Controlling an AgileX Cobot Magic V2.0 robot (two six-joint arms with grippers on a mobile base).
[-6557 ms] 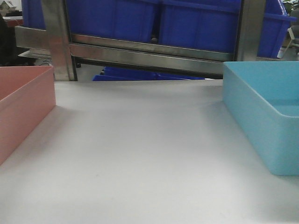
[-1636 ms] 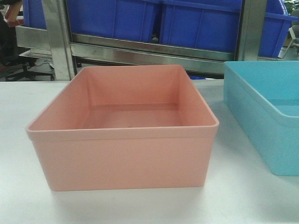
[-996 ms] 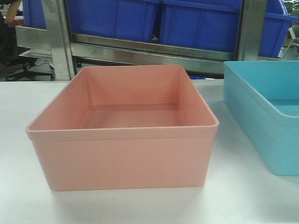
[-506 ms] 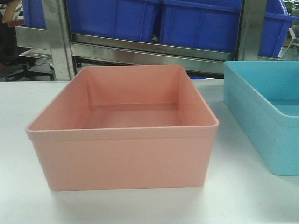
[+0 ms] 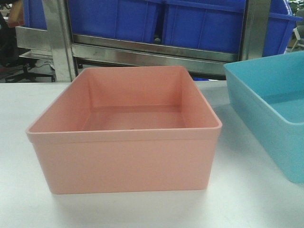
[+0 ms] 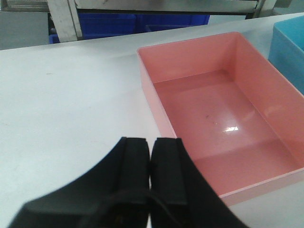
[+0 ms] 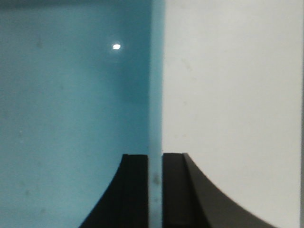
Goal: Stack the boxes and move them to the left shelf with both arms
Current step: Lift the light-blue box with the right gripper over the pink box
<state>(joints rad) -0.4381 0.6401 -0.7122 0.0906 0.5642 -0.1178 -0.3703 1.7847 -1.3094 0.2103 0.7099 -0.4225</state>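
Observation:
The salmon pink box (image 5: 128,142) stands empty on the white table (image 5: 19,204) in the middle; it also shows in the left wrist view (image 6: 218,118). The light sky blue box (image 5: 266,109) is at the right, tilted with its right side raised; its corner shows in the left wrist view (image 6: 289,42). My right gripper (image 7: 155,156) is shut on the blue box's wall (image 7: 156,95), one finger inside, one outside. My left gripper (image 6: 151,140) is shut and empty above the table, left of the pink box. The roller shelf is out of view.
Behind the table stands a steel rack (image 5: 59,42) with a silver cross bar (image 5: 152,54) and dark royal-blue bins (image 5: 199,23) on it. More blue bins sit low behind the table (image 6: 137,21).
The pink box came from the far left to the table's middle earlier. In the last half second the blue box has tilted and lifted at its right side; the pink box has not moved.

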